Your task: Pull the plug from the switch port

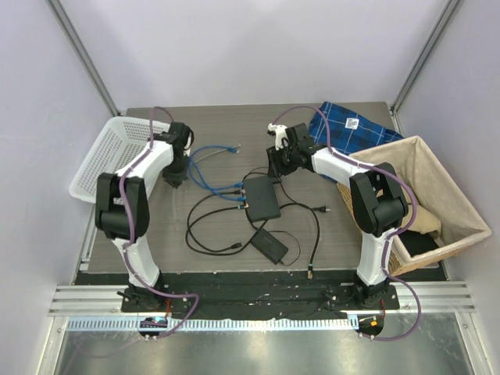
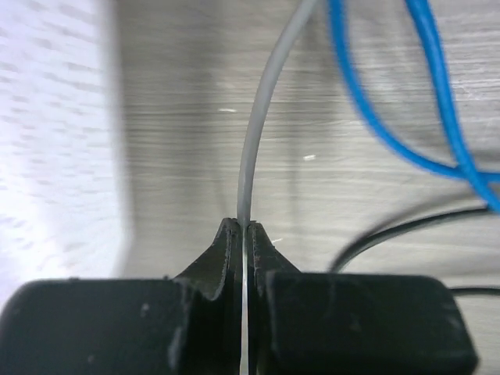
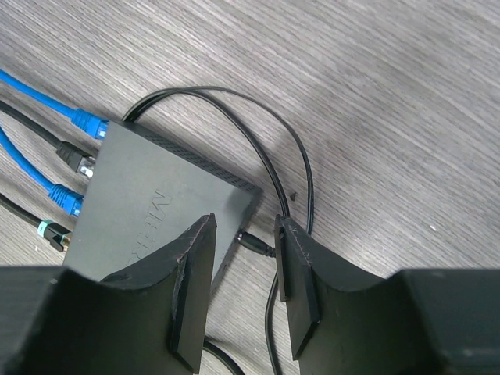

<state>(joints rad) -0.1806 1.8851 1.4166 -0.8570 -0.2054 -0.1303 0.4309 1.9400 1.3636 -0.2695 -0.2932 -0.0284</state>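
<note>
As we are looking down from above, a flat dark grey switch (image 1: 262, 197) is lying mid-bench (image 1: 226, 125), with a black power brick (image 1: 269, 244) just nearer to us. Our right end effector (image 3: 244, 226) is hovering at one corner of the switch, its fingers apart. In its wrist view, a black barrel plug (image 3: 254, 242) seated in that side is showing between them. Along another narrow edge, the switch port row (image 3: 82, 168) is holding four plugs: two blue plugs (image 3: 90, 123) and two black plugs (image 3: 72, 158). Our left end effector (image 2: 243, 226) is sitting well left of the switch, fingers pressed together on a thin grey cable (image 2: 262, 117), with blue cables (image 2: 437, 94) lying just beside it.
</note>
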